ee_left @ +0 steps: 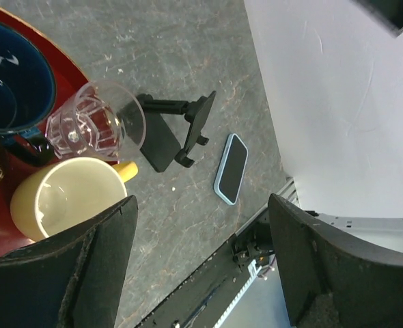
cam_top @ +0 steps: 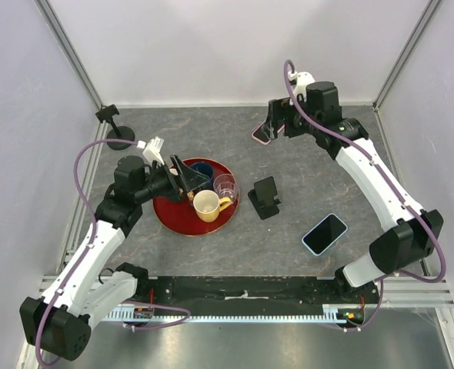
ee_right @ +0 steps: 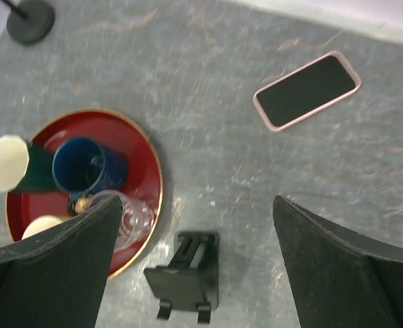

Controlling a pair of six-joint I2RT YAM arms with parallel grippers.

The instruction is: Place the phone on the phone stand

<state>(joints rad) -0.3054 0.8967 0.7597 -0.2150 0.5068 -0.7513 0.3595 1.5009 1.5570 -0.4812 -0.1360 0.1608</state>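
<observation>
Right claw (ee_right: 197, 202): spread wide, nothing held; hung over the far part of the grey scuffed bench (cam_top: 312, 173).
Left claw (ee_left: 203, 201): also spread and empty, held over the round red tray (cam_top: 171, 221) of cups.
Pink-cased phone (ee_right: 307, 90): laid flat, screen up; in the right wrist view it is seen ahead and to the right of the claw's centre, not between the fingers.
Long axis: set slantwise to the line across the two fingers; a wrist turn is judged necessary before closing.
Blue-cased phone (cam_top: 325, 234): laid flat on the near right side of the bench.
Black folding phone stand (cam_top: 265, 197): unoccupied, between the two phones, just beside the tray.
Nearer arm: the right, for either phone.
</observation>
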